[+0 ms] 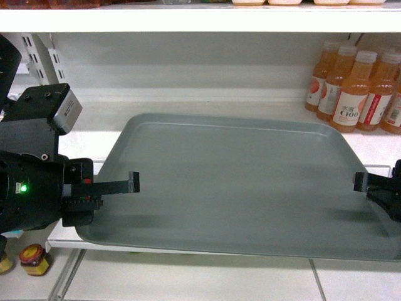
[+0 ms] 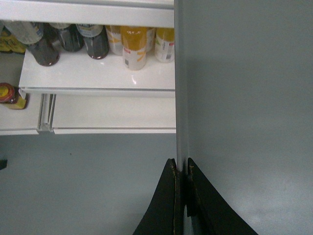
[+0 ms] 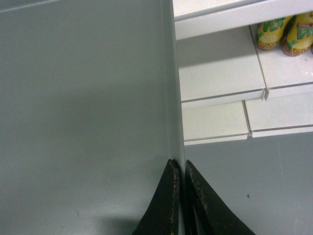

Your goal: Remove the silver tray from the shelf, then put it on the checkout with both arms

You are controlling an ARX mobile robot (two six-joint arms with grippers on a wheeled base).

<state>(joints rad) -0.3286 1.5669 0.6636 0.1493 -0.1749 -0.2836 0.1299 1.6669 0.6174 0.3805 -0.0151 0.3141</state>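
Observation:
The silver tray (image 1: pixel 238 182) is held in the air in front of the white shelf (image 1: pixel 188 103). My left gripper (image 1: pixel 128 186) is at the tray's left edge, and the left wrist view shows this left gripper (image 2: pixel 181 164) shut on the tray's thin rim (image 2: pixel 180 98). At the opposite edge my right gripper (image 1: pixel 362 183) holds on too. In the right wrist view the right gripper (image 3: pixel 179 164) pinches the rim of the tray (image 3: pixel 83 98). The tray is lifted off the board. The checkout is out of view.
Orange juice bottles (image 1: pixel 354 88) stand at the shelf's back right, close to the tray's far corner. An upper shelf board (image 1: pixel 188 19) hangs overhead. Below are lower shelves with bottles (image 2: pixel 132 49), yellow packs (image 3: pixel 288 32) and a small jar (image 1: pixel 34 260).

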